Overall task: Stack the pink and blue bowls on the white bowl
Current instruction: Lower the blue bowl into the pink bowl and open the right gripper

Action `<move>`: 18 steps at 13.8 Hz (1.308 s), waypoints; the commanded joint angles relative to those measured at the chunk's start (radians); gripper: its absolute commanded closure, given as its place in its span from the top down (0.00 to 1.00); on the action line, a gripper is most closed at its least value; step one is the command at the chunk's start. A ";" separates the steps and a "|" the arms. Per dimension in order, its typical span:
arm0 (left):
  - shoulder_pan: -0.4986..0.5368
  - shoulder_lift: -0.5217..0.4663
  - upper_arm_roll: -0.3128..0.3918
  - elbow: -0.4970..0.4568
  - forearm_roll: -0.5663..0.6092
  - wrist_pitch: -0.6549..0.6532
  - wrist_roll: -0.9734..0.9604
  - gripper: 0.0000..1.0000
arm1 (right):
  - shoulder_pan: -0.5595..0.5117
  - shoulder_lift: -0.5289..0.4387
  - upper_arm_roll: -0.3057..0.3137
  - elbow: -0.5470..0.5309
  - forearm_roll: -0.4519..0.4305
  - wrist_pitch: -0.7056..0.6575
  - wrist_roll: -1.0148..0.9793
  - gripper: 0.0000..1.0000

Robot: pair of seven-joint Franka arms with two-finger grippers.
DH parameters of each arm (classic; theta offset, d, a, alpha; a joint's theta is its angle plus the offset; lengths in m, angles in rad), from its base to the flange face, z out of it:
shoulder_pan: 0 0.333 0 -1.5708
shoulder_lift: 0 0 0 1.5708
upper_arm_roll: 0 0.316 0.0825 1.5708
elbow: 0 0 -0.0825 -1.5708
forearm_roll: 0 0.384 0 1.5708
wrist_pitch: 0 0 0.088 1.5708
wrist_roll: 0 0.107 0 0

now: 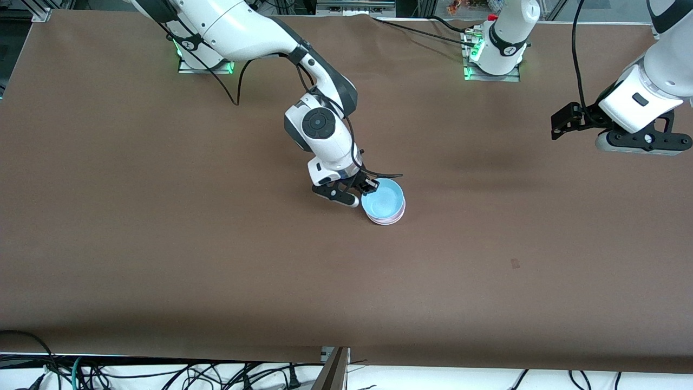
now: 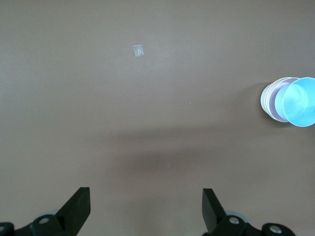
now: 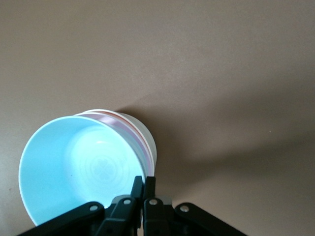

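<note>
**Non-task items on and around the table**

Brown table covering [image 1: 162,244] spans the whole work surface, smooth, with shadows across its middle. One small pale rectangular scrap or mark [image 1: 515,263] lies flat on it, toward the left arm's end and nearer the front camera than the middle of the table; it appears also in the left wrist view [image 2: 138,50]. A tangle of black cables [image 1: 162,374] runs along the white strip below the table's near edge. Aluminium framing [image 1: 40,13] shows at one top corner
</note>
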 commanded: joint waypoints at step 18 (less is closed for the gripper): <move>0.003 0.009 -0.001 0.022 0.016 -0.003 0.015 1.00 | 0.031 0.061 -0.023 0.090 -0.031 0.014 0.111 0.80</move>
